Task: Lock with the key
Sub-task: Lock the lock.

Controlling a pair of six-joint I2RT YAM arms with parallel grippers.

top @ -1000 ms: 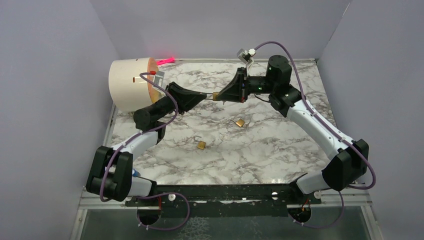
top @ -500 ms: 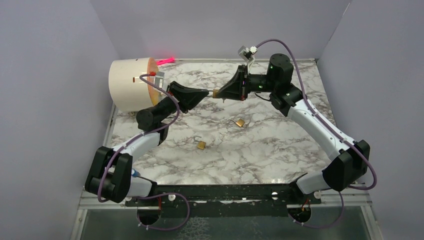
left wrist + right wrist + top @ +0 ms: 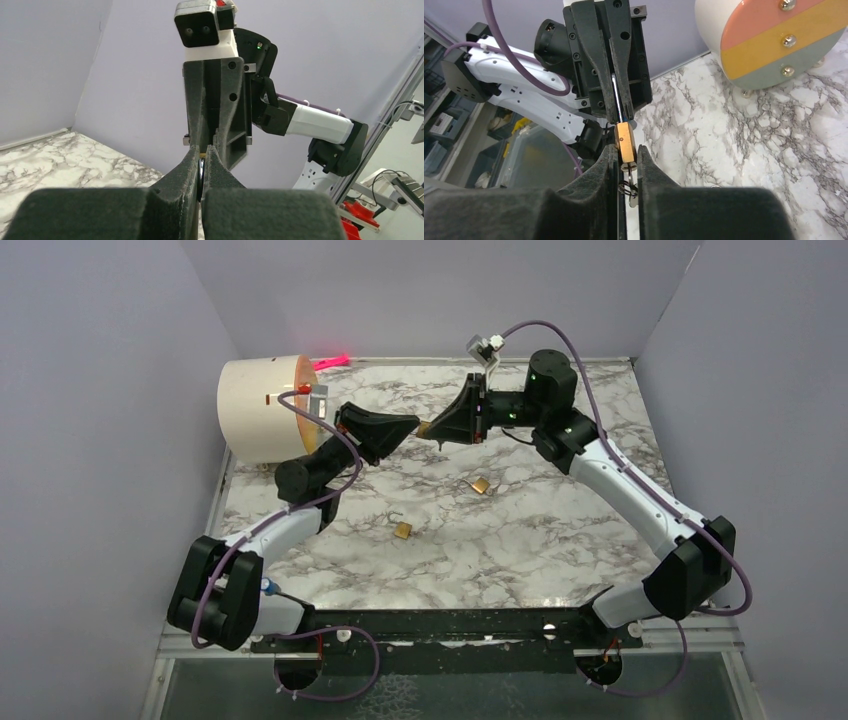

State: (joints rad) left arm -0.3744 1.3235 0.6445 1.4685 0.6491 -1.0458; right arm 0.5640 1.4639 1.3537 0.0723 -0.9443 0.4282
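A brass padlock [image 3: 625, 141] is held in the air between both grippers over the back of the marble table [image 3: 520, 540]. My right gripper [image 3: 626, 151] is opening around its body. A key with a ring [image 3: 629, 190] hangs from the lock's underside between the right fingers. My left gripper [image 3: 201, 150] is shut on the steel shackle [image 3: 615, 97], which shows as a dark curved edge [image 3: 200, 175] in the left wrist view. In the top view the padlock [image 3: 424, 428] sits where the left gripper [image 3: 410, 426] and the right gripper [image 3: 436, 430] meet tip to tip.
Two more brass padlocks lie on the table, one [image 3: 480, 485] right of the middle and one with an open shackle [image 3: 402, 530] nearer the front. A cream drum with striped end [image 3: 262, 408] lies at the back left, close behind the left arm. Walls enclose three sides.
Both grippers, joined at the padlock, have risen slightly. The right wrist has leaned further left. The right gripper has loosened its hold.
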